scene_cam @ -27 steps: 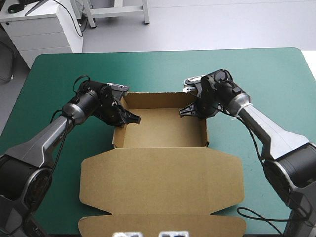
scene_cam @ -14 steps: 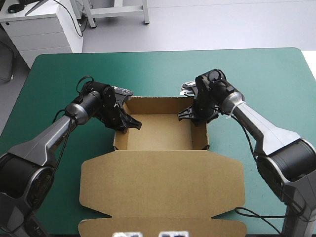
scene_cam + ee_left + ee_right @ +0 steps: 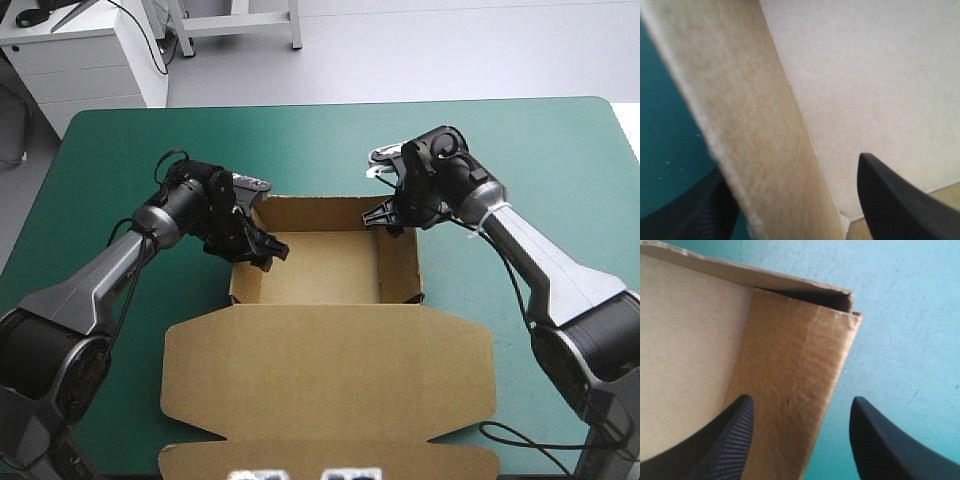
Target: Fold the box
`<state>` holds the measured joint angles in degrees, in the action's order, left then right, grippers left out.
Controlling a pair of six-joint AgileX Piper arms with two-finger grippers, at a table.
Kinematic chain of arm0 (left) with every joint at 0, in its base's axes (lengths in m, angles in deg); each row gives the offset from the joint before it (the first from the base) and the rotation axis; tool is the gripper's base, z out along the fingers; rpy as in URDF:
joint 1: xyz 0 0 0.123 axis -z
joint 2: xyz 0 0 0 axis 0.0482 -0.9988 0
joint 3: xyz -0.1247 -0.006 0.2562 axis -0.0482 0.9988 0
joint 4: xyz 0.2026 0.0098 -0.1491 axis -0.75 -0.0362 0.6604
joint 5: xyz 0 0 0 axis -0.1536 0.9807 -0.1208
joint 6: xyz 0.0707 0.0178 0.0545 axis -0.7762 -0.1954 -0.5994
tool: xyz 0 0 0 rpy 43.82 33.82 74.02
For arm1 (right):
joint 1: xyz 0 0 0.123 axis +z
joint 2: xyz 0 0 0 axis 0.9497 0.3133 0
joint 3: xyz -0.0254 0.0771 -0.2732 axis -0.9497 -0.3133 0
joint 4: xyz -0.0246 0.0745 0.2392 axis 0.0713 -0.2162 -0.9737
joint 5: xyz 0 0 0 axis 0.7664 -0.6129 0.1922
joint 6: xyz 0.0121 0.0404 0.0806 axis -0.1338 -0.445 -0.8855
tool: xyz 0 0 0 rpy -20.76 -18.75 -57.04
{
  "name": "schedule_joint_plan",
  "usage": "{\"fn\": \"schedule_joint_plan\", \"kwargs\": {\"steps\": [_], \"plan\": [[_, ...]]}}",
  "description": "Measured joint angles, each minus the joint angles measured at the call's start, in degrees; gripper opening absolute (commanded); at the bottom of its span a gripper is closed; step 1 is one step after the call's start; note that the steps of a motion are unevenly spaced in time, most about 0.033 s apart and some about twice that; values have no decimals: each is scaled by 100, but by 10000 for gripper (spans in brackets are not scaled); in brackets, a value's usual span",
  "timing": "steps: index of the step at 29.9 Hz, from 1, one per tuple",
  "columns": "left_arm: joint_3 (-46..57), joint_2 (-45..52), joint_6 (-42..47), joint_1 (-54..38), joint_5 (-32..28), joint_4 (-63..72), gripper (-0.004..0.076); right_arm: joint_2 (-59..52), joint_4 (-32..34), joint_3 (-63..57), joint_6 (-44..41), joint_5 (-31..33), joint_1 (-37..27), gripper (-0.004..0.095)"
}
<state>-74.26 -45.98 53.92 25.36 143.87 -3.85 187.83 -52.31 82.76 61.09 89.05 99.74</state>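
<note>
Box [image 3: 320, 268]: left claw [image 3: 265, 247] and right claw [image 3: 385, 220] gape, fingers apart, each straddling 1 side wall.

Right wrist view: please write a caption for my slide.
Open end effector straddles a raised wall of the brown box.

The box [image 3: 330, 390] is matt brown board, faintly creased and fuzzy along the cut edges (the inner face looks paler). The teal-green table cover [image 3: 330, 150] is smooth and matt; the right gripper [image 3: 802, 399] has dull black jaws, finely ribbed.
</note>
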Motion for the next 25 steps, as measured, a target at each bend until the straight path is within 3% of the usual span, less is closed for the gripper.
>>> {"fn": "schedule_joint_plan", "kwargs": {"steps": [5, 13, 16, 21, 25], "plan": [[-903, -11, 0, 0, 438, 0, 475, -461, 4, 0, 159, 16, 6, 533], [-1959, 129, 0, 0, 577, -162, 446, -1008, 16, 0, 2, 55, 6, 530], [-2018, 462, 0, 0, 614, -175, 321, -1073, 16, 1, -43, 71, 6, 530], [-2036, 1389, -12, 0, 656, -236, -10, -1072, 16, 1, -145, 77, 6, 530], [-1857, 2199, -40, 0, 658, -235, -8, -925, -127, -4, -259, 77, -49, 530]]}}
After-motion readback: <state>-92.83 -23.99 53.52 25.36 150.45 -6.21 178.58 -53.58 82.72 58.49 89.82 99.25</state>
